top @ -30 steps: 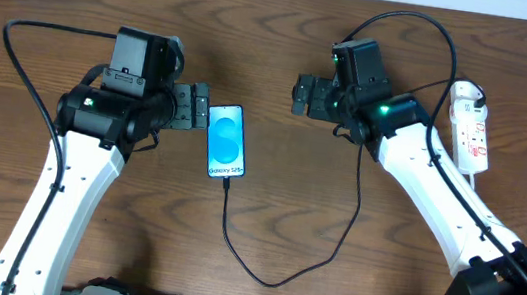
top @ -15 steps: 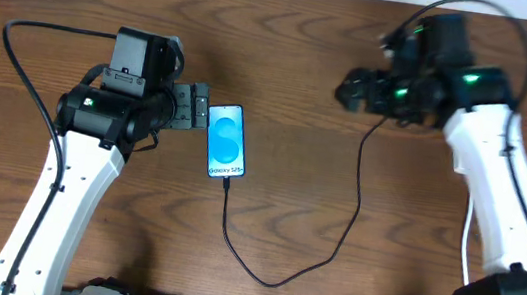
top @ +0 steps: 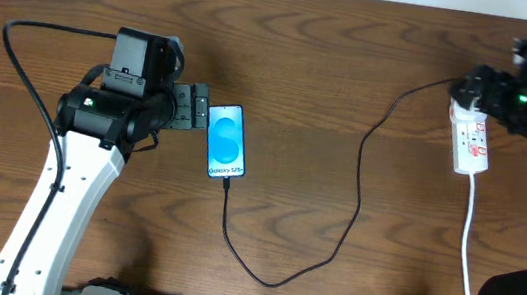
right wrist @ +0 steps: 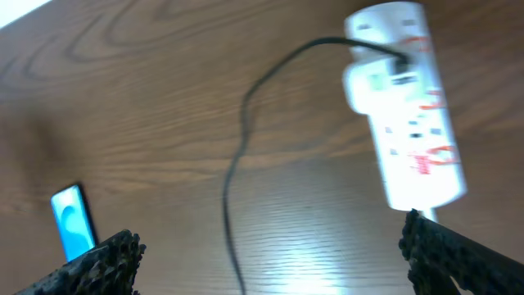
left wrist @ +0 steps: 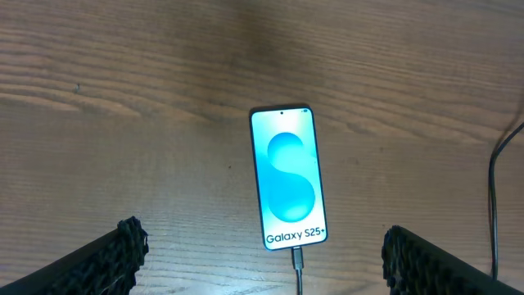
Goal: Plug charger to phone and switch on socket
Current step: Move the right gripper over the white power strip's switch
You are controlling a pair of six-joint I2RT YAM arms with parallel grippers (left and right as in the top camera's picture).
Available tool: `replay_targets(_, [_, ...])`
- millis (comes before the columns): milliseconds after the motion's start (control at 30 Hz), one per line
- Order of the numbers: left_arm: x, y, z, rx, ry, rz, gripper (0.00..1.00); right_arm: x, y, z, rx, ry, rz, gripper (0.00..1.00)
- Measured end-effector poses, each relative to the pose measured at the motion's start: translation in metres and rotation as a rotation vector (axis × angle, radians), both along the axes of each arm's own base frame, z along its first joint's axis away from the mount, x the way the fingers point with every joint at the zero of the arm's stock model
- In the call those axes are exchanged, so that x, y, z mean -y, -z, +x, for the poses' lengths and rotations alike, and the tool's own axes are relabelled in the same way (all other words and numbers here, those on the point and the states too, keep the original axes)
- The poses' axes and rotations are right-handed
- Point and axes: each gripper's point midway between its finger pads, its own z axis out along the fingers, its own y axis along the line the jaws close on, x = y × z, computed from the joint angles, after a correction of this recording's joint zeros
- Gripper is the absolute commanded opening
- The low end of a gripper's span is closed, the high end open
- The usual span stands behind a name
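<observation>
- Wood-grain table [top: 357, 38] under everything: smooth, so light plastic will likely slide on it.
- Left gripper [top: 201, 108]: fingers spread wide, holding nothing, just left of the phone [top: 225, 141], which lies flat, screen up, left of centre.
- Right gripper [top: 472, 93]: fingers fully apart, empty, over the far end of the socket [top: 473, 143] at the right edge.
- Charger [top: 358, 179] — thin, limp — runs from the phone's near end to the socket's far end.
- Socket looks light and may skid — press 1 of its red switches [right wrist: 438, 153] straight down; don't grip it.
</observation>
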Motion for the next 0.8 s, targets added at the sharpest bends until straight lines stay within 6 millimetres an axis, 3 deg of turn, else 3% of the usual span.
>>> replay_targets(233, [0.0,0.0,0.0,0.0,0.0,0.0,0.94,0.057,0.002,-0.016,-0.007,0.107,-0.015,0.99])
replay_targets(500, [0.0,0.0,0.0,0.0,0.0,0.0,0.94,0.074,0.008,-0.018,-0.003,0.088,-0.045,0.99])
replay_targets(633, [0.0,0.0,0.0,0.0,0.0,0.0,0.94,0.083,0.037,0.0,-0.029,0.06,-0.04,0.99])
replay_targets(800, [0.0,0.0,0.0,0.0,0.0,0.0,0.94,0.086,0.097,0.008,-0.145,0.01,0.008,0.99])
